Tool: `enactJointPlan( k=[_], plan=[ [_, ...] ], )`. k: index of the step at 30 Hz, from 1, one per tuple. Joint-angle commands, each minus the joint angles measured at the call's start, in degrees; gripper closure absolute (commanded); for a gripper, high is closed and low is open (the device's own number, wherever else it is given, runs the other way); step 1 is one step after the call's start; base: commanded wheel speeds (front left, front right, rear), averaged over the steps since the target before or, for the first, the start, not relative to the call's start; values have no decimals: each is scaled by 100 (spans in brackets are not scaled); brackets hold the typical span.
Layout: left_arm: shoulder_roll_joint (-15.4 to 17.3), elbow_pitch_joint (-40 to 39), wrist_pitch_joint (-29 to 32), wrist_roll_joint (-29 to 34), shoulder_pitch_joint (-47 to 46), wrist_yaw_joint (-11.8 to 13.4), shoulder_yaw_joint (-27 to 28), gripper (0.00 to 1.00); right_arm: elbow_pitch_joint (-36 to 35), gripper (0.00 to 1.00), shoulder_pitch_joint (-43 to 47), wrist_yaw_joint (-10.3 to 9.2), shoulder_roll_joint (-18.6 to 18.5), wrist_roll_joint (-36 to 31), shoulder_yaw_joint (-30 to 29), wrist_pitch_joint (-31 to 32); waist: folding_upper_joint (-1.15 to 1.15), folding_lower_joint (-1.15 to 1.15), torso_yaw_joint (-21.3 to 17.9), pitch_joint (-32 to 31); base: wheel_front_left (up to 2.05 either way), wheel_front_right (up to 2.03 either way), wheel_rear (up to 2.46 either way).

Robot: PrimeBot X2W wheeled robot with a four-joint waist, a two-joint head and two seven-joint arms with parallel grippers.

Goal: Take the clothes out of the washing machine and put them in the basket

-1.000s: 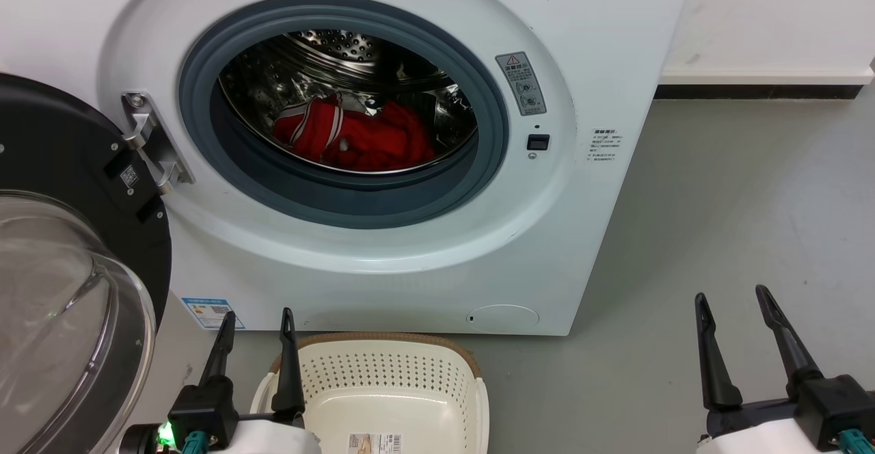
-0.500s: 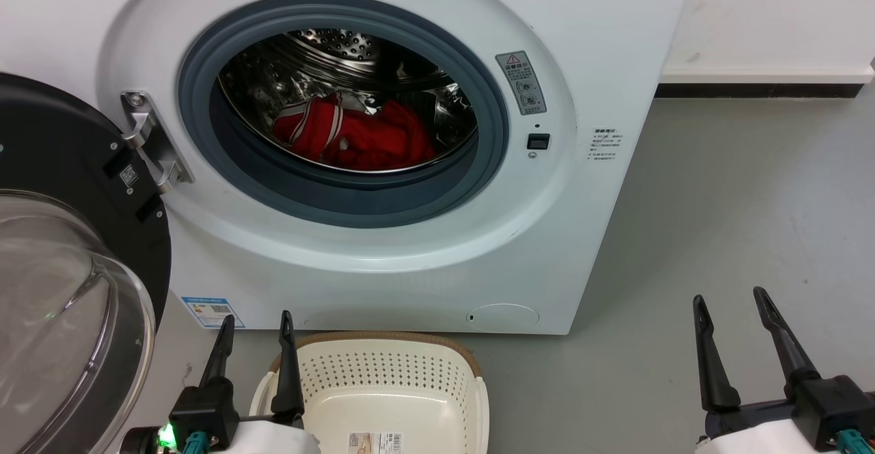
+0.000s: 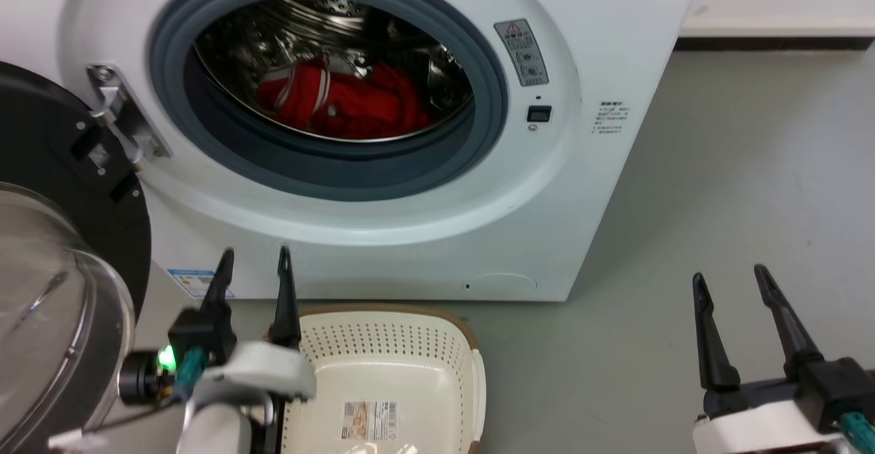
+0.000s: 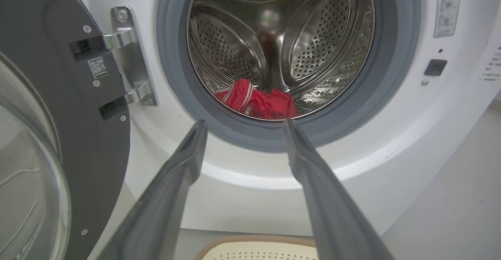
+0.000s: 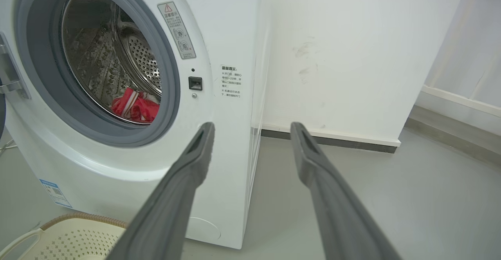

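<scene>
The left tool (image 3: 254,252) has climbed in the head view since half a second ago. Its two dark fingers are spread apart with nothing between them, and the tips now overlap the lower front of the washing machine (image 3: 601,187) at lower left of the frame, where before they stood beside the basket (image 3: 383,348) rim. More of its pale forearm shows at the bottom edge. The whole picture has also slid, the porthole sitting higher in the frame, so the camera has moved too, but the left tool has risen further than the rest of the scene. The right tool (image 3: 728,273), equally spread and empty, sits at lower right over the grey floor (image 3: 718,187), much as it did. In the left wrist view the fingers frame the bottom of the grey ring (image 4: 250,134), with the red clothes (image 3: 342,102) just above them, low in the steel drum (image 4: 235,48) at upper centre. The door (image 3: 61,167) hangs open at far left and the basket waits empty below the machine. This reads as the start of the reach, with no clothes taken out yet.
</scene>
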Motion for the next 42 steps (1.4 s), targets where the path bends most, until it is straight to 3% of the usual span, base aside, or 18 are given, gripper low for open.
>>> enactJointPlan(
  k=[1,7,19,27,32,36,42],
  plan=[
    [39,183,-17,51,-297,-67,26,0,-21,0,-170,-2,1,26,10,-14,0,1,-84,205,0,0,0],
    [233,1062,-17,153,-1557,-256,37,0,-67,0,-468,-3,3,19,19,-14,0,1,-272,704,0,0,0],
    [706,3213,405,471,-4416,-344,-212,0,-185,0,-1142,-3,5,161,50,-14,0,1,-694,1931,0,0,0],
    [1088,4021,1039,595,-5905,-485,-356,0,-250,0,-1571,-3,4,371,86,-14,0,1,-958,2686,0,0,0],
    [1488,4465,1596,791,-6847,-636,-573,0,-301,0,-1848,-3,6,545,180,-14,0,1,-1173,3125,0,0,0],
    [1759,4937,2470,865,-7852,-784,-805,0,-348,0,-2054,-3,7,751,190,-13,0,1,-1376,3618,0,0,0],
    [1929,5265,3182,859,-8546,-846,-974,0,-369,0,-2168,-3,7,934,229,-14,0,1,-1578,3993,0,0,0]
  ],
)
